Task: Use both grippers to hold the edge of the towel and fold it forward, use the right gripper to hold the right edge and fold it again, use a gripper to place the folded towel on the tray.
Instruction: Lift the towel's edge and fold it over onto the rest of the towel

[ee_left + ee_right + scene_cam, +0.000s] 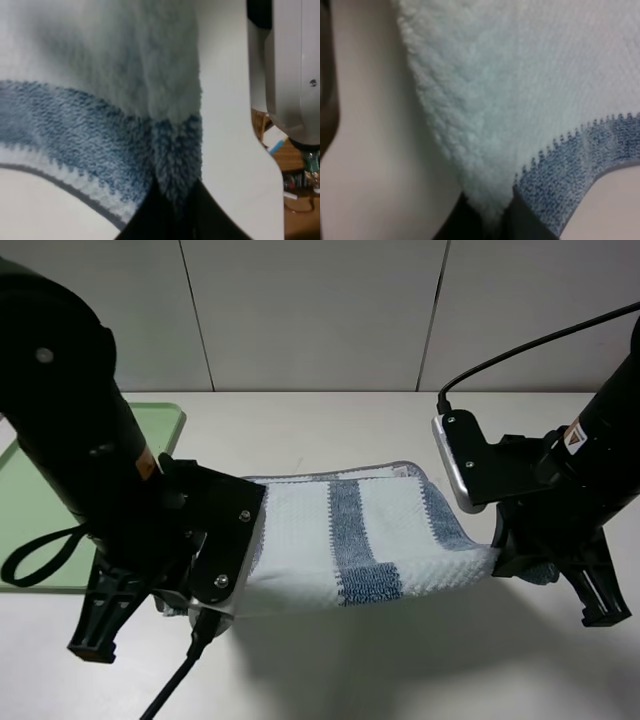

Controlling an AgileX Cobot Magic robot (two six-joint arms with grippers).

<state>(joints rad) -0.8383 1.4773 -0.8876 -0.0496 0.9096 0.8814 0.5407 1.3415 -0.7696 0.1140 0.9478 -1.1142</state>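
Observation:
The towel [370, 540], white with blue-grey stripes, hangs stretched between both grippers above the white table, and its far part still rests on the table. Its thin grey hem [400, 466] shows along the far edge. My left gripper [172, 210] is shut on the towel's left near corner [170, 165], and the hem [65, 187] curves beside it. My right gripper [490, 220] is shut on the right near corner [480, 150]. In the exterior high view both grippers' black fingers show. The light-green tray [165, 425] lies at the far left, partly behind the left arm.
The left arm's pale-edged black plate [230, 550] and the right arm's pale-edged black plate [455, 455] stand at either end of the towel. A black cable [175, 685] trails toward the front edge. A grey panelled wall [320, 310] stands behind the table.

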